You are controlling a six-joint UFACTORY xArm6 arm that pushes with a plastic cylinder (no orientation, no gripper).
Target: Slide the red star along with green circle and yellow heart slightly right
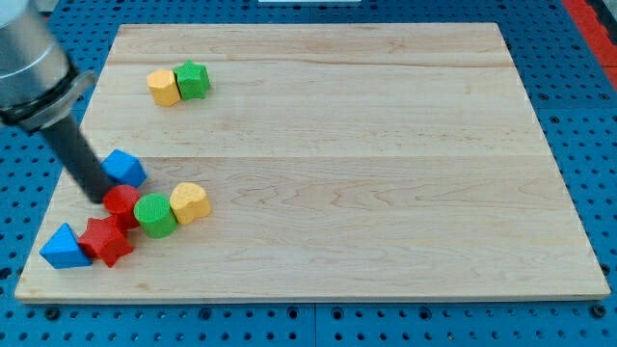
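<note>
Leaning in from the far left, my tip (108,200) sits at the end of a straight dark rod (80,157). There is no gripper on this arm, so nothing can open or close. My tip touches the far left edge of a round red wooden block (122,204). A blue wooden block (124,168) lies just right of the rod.

The red star-shaped wooden block (106,239) is near the left corner of the light wooden table (386,145). It touches the round red block. The green round wooden block (154,214) is just right of the round red block. The yellow heart-shaped wooden block (190,202) touches its right side. A blue triangle wooden block (64,248) sits just left of the red star.

Far back on the left, a yellow wooden block (164,87) and a green wooden block (193,79) touch side by side.
</note>
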